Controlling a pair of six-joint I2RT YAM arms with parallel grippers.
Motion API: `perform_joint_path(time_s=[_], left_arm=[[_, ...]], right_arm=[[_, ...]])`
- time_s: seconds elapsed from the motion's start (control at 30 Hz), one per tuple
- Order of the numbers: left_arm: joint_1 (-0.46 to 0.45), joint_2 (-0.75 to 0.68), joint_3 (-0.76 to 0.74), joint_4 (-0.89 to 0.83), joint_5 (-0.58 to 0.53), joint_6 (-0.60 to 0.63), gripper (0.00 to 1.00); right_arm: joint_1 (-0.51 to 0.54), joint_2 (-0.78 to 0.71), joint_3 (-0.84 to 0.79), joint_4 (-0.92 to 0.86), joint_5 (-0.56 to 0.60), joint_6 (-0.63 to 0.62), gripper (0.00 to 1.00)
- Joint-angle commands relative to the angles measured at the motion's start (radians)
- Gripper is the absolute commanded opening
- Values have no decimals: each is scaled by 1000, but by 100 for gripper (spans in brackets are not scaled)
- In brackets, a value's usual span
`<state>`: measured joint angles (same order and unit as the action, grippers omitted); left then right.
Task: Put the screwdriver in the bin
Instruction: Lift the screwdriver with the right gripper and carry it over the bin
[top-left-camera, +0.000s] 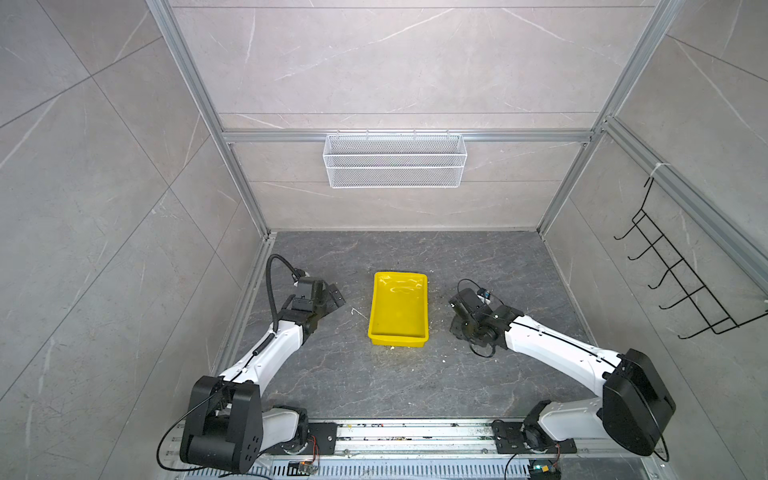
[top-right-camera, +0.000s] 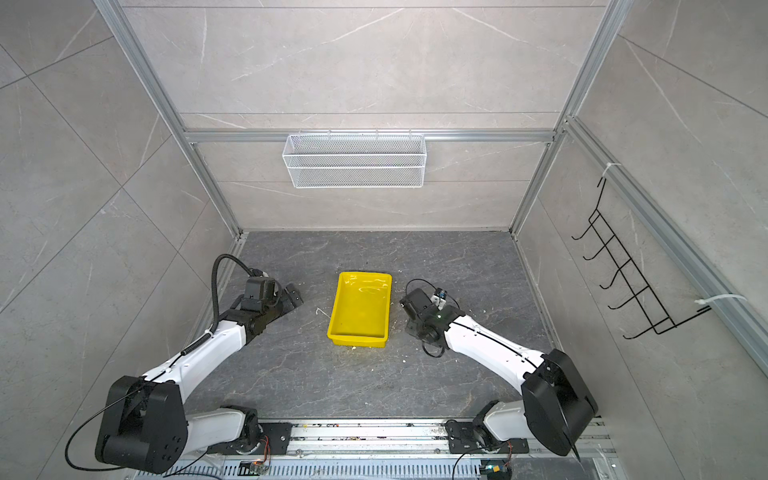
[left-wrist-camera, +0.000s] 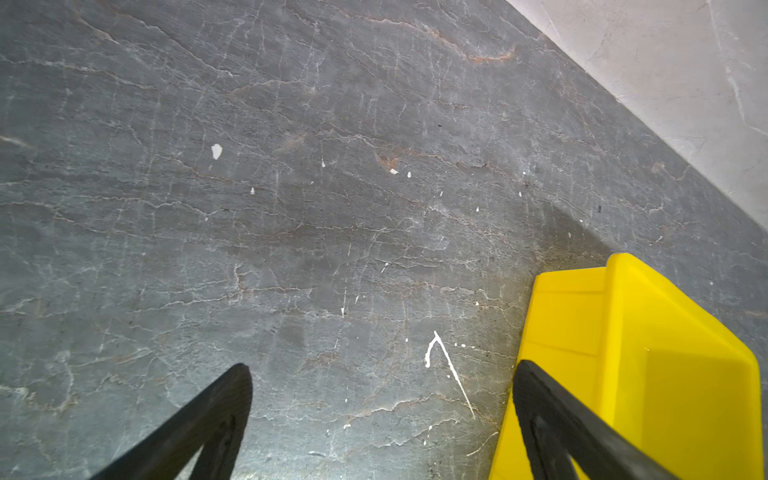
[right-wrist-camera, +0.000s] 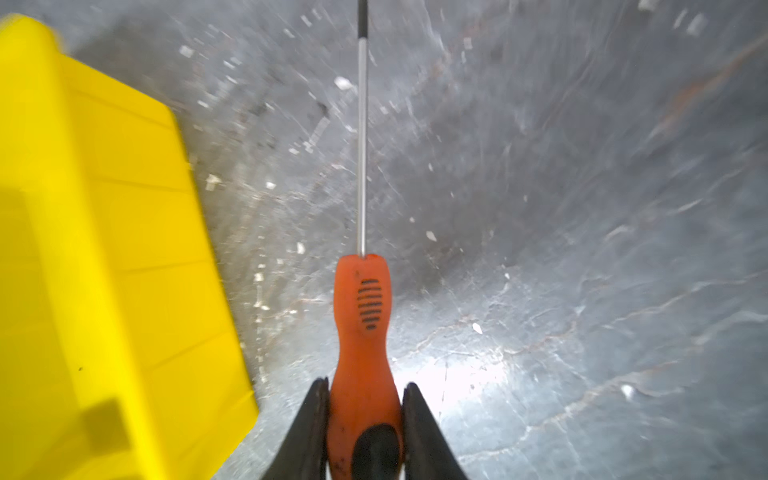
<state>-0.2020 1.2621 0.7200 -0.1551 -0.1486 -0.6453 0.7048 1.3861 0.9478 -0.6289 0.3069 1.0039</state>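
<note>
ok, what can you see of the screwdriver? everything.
The screwdriver has a scuffed orange, plastic-looking handle with a black ribbed inset and a black butt, plus a thin silver shaft that darkens at the tip. The jaws of the right gripper clamp the handle's rear. It is beside the bin, outside it.

Screwdriver (right-wrist-camera: 362, 332): orange handle w/ black ribbed patch + black butt, silver shaft, dark tip. Bin (top-left-camera: 398, 307) is bright yellow, plain. Tabletop (top-left-camera: 478, 257) dark grey, marble-veined w/ white flecks. Wire basket (top-left-camera: 395, 160) white mesh.
</note>
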Motion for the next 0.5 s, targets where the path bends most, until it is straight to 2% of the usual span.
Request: perform_joint_path(time_s=[0.0,0.13,0.23,0.37,0.47], left_arm=[[5,-26,-37,55,-12,-22,100],[13,-19,-54,108,40,-14,100],[13,-22,-54,105,28,-14,100],[15,-28,-53,96,15,-9,100],[18,-28,-41,74,-15,1,100]], right_arm=[[99,73,173,-156,211,-61,22],[216,256,422,-212,287,-111,22],[273,394,576,-189,284,-148,23],[289,559,711,-133,166,-140,23],[287,640,746,-70,60,-109,24]])
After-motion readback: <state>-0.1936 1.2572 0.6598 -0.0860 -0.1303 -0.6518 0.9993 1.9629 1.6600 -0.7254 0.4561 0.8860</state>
